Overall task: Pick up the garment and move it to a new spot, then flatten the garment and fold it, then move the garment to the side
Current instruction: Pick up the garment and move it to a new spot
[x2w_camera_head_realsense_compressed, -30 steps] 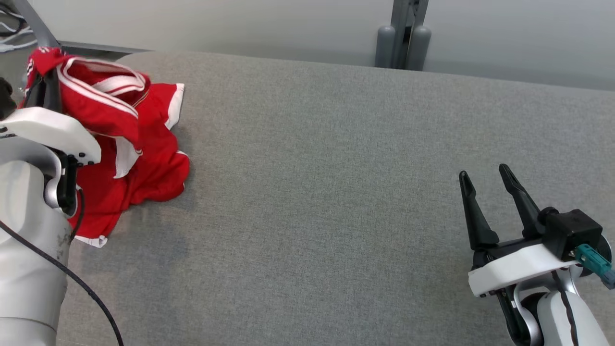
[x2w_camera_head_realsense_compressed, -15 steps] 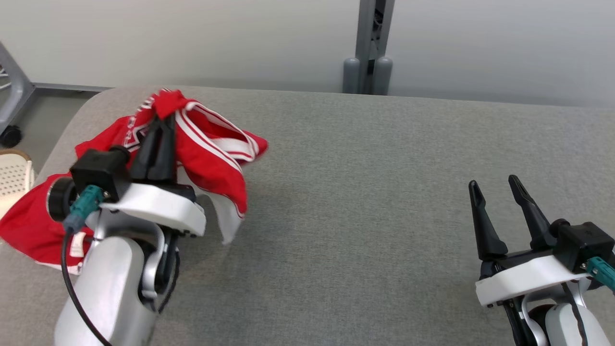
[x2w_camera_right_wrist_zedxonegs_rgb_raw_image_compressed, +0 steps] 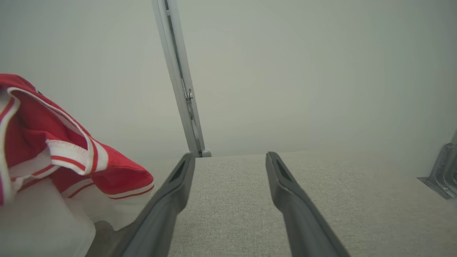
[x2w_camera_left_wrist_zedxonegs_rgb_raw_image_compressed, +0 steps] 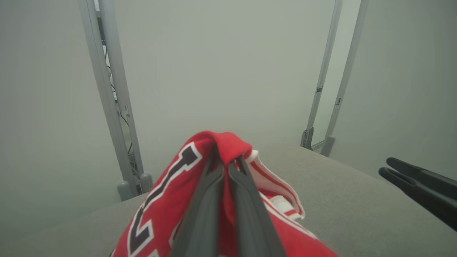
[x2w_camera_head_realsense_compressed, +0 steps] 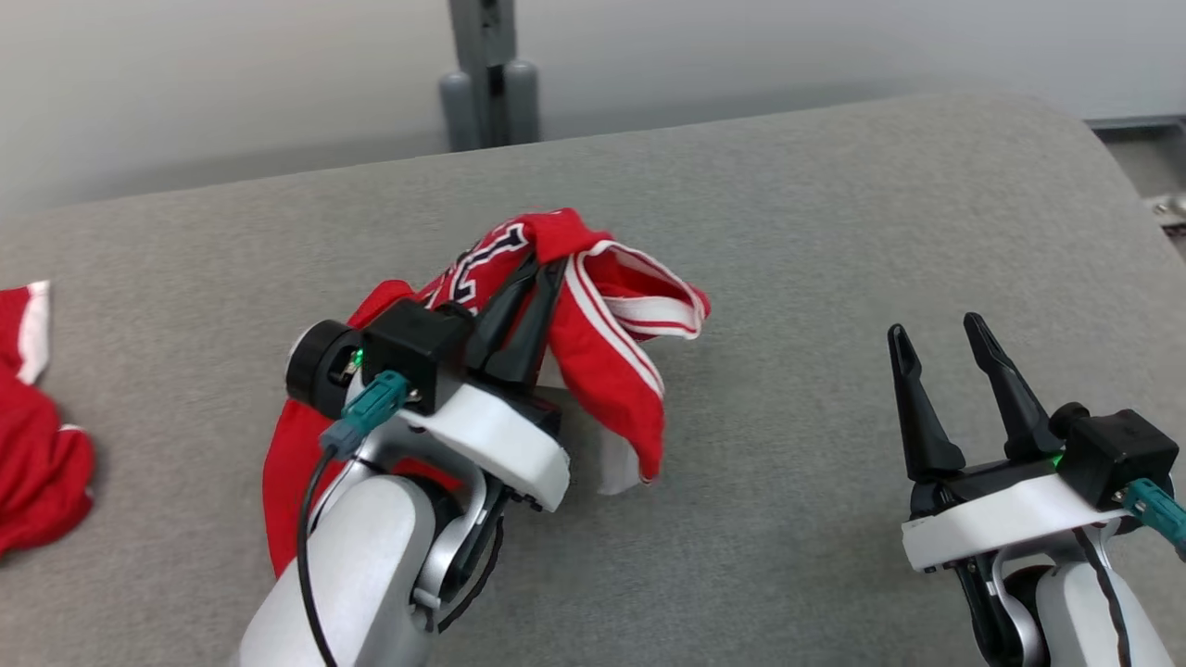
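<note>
Gripping a bunched fold of the red garment (x2w_camera_head_realsense_compressed: 616,361) at mid-frame, the left gripper (x2w_camera_head_realsense_compressed: 547,270) has its tapered dark fingers clamped together.
Red cloth (x2w_camera_head_realsense_compressed: 32,463) with white trim lies at the far left edge of the grey woven surface (x2w_camera_head_realsense_compressed: 834,213). The garment, a smooth knit with striped white ribbing, droops centre-frame. At lower right, the right gripper (x2w_camera_head_realsense_compressed: 931,326) hovers splayed and empty.

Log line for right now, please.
step: pick-and-move | left gripper: shut on red garment, hanging bunched over grey table | right gripper: open, empty, apart from garment
</note>
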### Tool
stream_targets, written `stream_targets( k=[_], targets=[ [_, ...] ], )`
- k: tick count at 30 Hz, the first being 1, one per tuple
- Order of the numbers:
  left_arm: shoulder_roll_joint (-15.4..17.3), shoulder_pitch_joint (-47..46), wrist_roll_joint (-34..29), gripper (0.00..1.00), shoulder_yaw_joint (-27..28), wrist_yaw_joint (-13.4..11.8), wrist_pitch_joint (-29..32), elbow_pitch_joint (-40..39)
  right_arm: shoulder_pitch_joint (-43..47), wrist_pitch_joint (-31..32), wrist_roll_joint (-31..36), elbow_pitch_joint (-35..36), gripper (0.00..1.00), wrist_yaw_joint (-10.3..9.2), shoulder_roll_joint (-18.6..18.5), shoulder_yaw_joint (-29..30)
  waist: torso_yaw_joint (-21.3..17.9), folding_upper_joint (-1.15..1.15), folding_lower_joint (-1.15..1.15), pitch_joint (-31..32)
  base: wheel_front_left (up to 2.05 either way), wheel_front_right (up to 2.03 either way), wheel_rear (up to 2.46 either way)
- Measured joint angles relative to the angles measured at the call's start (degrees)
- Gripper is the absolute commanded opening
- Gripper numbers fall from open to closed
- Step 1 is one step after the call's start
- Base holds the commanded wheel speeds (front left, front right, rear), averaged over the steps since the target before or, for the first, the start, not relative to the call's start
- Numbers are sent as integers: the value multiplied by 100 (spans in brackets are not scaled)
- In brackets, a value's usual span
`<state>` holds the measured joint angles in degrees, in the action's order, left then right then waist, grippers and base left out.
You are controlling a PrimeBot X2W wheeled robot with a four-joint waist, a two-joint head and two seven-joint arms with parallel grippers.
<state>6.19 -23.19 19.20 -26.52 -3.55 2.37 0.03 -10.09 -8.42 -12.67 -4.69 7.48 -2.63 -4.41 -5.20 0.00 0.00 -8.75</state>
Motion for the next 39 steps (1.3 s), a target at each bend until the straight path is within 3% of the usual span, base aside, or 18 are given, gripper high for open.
stream_targets(
  k=[8,14,15,16,20,23,30,39],
  targets=[
    [-183,-466,40,0,-375,167,165,1011,-37,-246,-210,-209,100,0,-11,-38,-1010,0,0,-343,0,0,0],
    [-276,-711,172,0,-613,394,104,1890,-118,-392,-311,-358,100,0,-10,-63,-1351,0,0,-712,0,0,0],
    [-288,-741,212,23,-655,441,66,1976,-119,-398,-314,-369,100,0,-10,-67,-1360,0,0,-757,0,0,0],
    [-294,-788,197,100,-721,458,18,2041,-121,-409,-322,-389,100,0,-9,-59,-1347,0,0,-782,0,0,0],
    [-312,-832,271,100,-851,552,-213,2052,-175,-449,-287,-437,100,0,-7,-7,-1160,0,0,-779,0,0,0],
    [-328,-841,352,100,-856,481,-425,1867,-240,-455,-214,-435,100,0,-3,26,-956,0,0,-742,0,0,0],
    [-267,-677,457,100,-488,33,-904,1374,-243,-388,-42,-353,100,0,0,52,-509,0,0,-608,0,0,0],
    [392,-121,566,100,341,-542,-1171,828,-165,-211,191,-192,100,0,-1,57,52,0,0,-323,0,0,0]
  ],
)
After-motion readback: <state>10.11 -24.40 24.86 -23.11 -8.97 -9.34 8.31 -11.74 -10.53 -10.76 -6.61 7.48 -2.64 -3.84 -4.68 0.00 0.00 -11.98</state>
